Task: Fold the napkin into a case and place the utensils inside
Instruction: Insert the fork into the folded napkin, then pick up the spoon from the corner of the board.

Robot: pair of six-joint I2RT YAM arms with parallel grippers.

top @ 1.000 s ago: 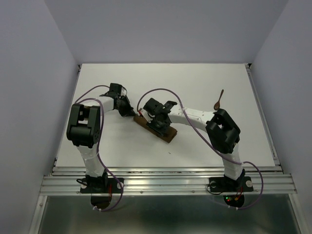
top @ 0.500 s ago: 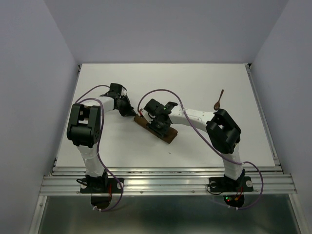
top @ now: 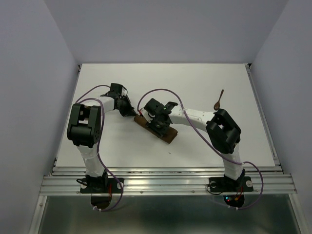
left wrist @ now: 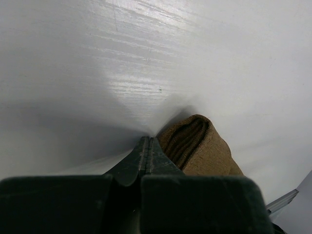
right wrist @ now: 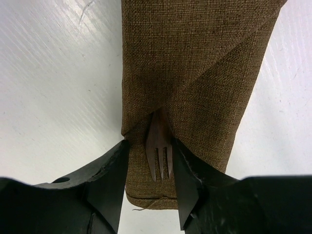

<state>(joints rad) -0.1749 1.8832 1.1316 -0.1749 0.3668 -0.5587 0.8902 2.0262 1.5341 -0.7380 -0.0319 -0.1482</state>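
Note:
The napkin lies as a narrow folded case slanting across the table's middle. In the right wrist view the fork is tucked handle-first under the case's diagonal flap, tines sticking out. My right gripper hangs over it, open, with a finger on each side of the tines and a gap on the left. Beside the case's far-left end my left gripper is shut, tip down on the table with nothing between its fingers. The spoon lies alone at the right.
White table inside grey walls. A metal rail runs along the near edge by both arm bases. Purple cables loop over both arms.
The right gripper has opened slightly. The left arm, the case and the spoon have stayed put.

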